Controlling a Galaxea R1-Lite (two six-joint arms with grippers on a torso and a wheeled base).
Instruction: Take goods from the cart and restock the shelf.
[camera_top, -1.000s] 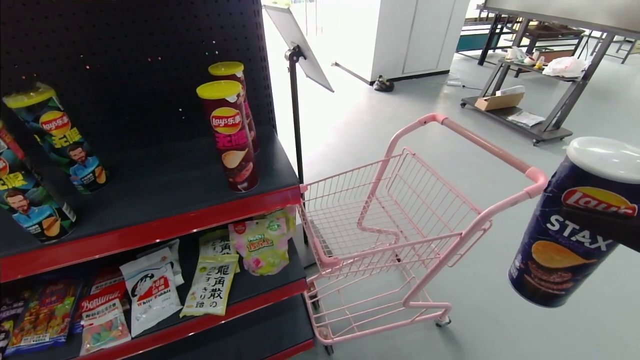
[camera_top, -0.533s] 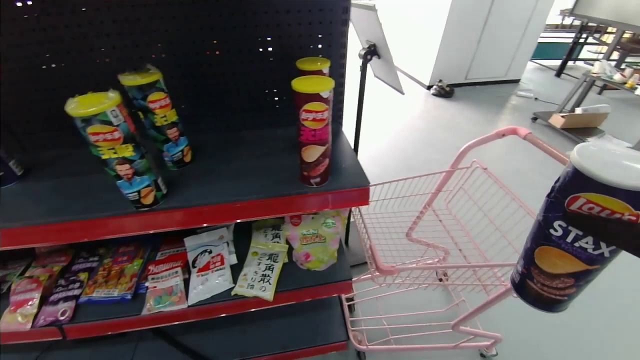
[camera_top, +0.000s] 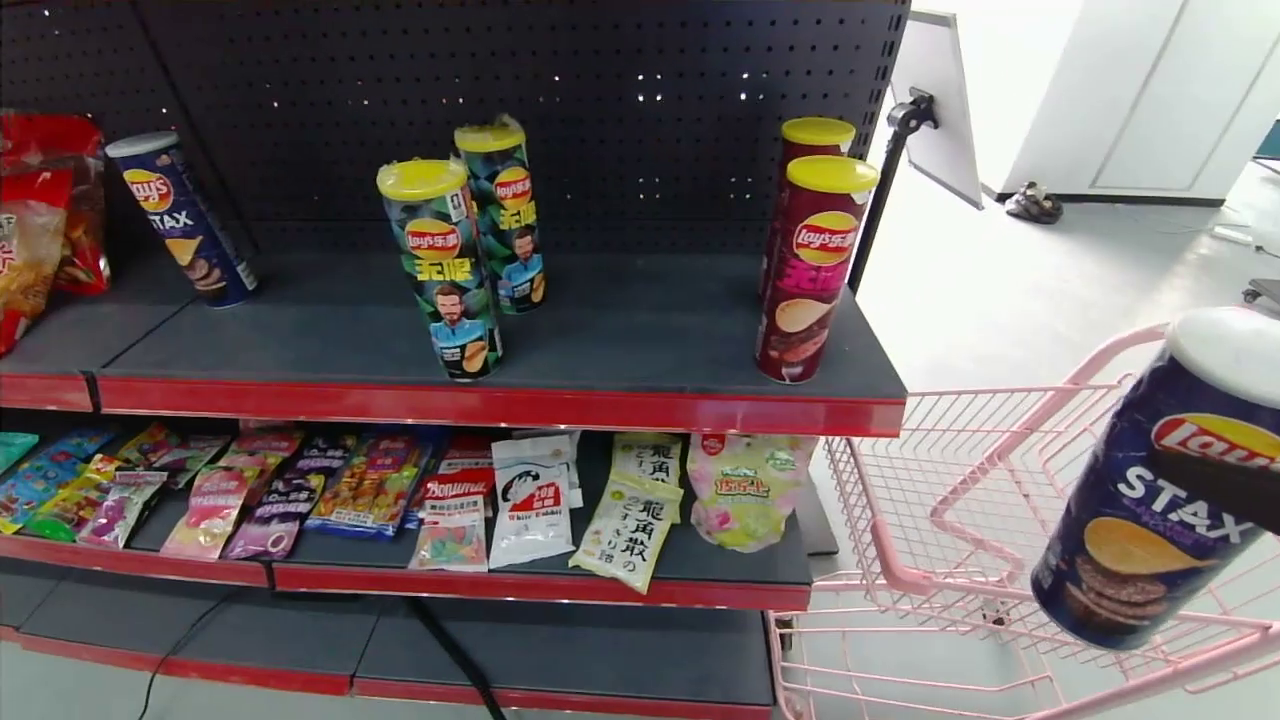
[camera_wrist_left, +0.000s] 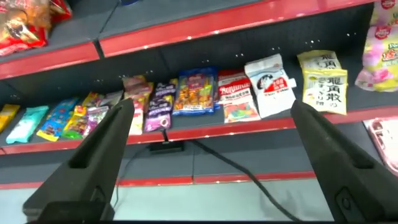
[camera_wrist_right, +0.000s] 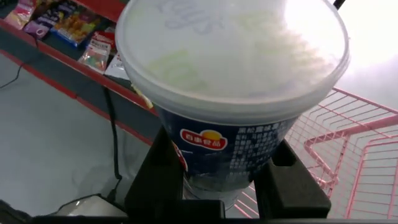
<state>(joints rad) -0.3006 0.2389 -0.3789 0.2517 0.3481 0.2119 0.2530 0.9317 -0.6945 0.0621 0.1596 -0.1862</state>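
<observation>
The fingers of the right gripper were clamped around the body of a blue chip can, held tilted by the pink cart, well apart from the shelf. The can was judged light, stiff yet crushable, and smooth-walled, so best gripped mid-body. The left gripper was pictured with fingers apart, holding nothing.

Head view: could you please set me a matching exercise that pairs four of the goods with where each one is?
Things:
1. nearest blue can
2. front dark red can
3. front green can
4. white snack bag

Places:
A. lower shelf
B. middle of the upper shelf
C. gripped by the right hand
D. right end of the upper shelf

Pairs: 1-C, 2-D, 3-B, 4-A.
</observation>
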